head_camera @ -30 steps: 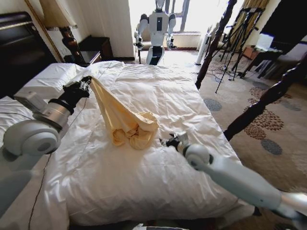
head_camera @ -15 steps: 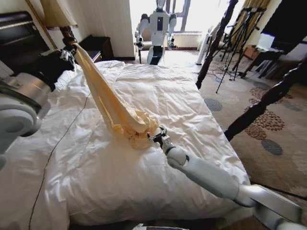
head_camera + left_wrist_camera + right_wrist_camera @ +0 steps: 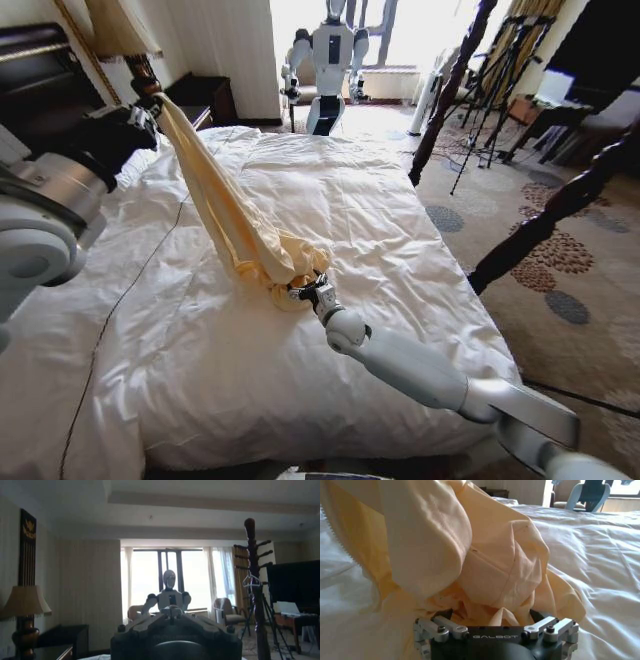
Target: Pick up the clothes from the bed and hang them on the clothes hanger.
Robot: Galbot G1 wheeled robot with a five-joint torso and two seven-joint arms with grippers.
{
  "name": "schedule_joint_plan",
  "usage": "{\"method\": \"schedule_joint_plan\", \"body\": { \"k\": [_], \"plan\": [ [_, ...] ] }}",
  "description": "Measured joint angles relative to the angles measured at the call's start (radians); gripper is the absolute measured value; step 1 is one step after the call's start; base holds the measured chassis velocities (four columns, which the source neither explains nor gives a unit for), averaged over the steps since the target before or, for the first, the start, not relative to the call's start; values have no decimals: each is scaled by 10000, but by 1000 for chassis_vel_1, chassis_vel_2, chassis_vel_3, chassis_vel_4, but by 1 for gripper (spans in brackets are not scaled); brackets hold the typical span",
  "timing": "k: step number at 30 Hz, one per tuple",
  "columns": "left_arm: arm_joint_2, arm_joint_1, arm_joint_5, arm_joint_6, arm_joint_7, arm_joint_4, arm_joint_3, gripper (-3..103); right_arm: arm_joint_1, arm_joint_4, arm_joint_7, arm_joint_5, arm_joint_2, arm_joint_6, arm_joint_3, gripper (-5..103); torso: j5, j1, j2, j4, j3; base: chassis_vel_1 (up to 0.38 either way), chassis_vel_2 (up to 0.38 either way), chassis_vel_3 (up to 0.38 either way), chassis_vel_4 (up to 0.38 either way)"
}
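Left gripper (image 3: 148, 98) raised above the pillow end of the bed (image 3: 400, 230), jaws pinched on one end of the clothes (image 3: 235, 220), yellow fabric slanting down from them in a taut band. Lower bunch heaped on the white duvet, right gripper (image 3: 303, 291) pressed into it, jaws spread with folds between and above them.

left arm: raised toward 10 o'clock, wrist high and bent | left gripper (image 3: 148, 97): clamped on a pinch of the shirt (image 3: 235, 215) | right arm: stretched from 4 o'clock toward centre, low | right gripper (image 3: 303, 291): fingers (image 3: 438, 627) spread, pressed against the shirt's bunched lower end
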Motion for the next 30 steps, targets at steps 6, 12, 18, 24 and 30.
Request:
{"method": "schedule_joint_plan", "body": {
  "k": [6,12,18,24,30],
  "plan": [
    [-57,18,6,-3,7,11,-3,0,98,-1019,-247,-488,840,353,200,100,0,0,0,1,0,0,0,0,0],
    [-94,60,7,-5,29,-35,-42,0,250,-1626,-316,-753,1420,433,468,100,-1,0,0,3,0,0,0,0,0],
    [-195,140,19,-7,58,-42,-94,0,595,-2219,-381,-979,1701,587,531,101,0,0,0,2,0,0,0,0,0],
    [-242,195,34,-36,64,-24,-195,0,903,-2382,-331,-979,1585,628,594,87,0,0,0,1,0,0,0,0,0],
    [-312,378,47,-54,85,-112,-346,0,1492,-2648,-317,-980,1457,730,800,60,2,0,0,0,0,0,0,0,0]
  ]
}}
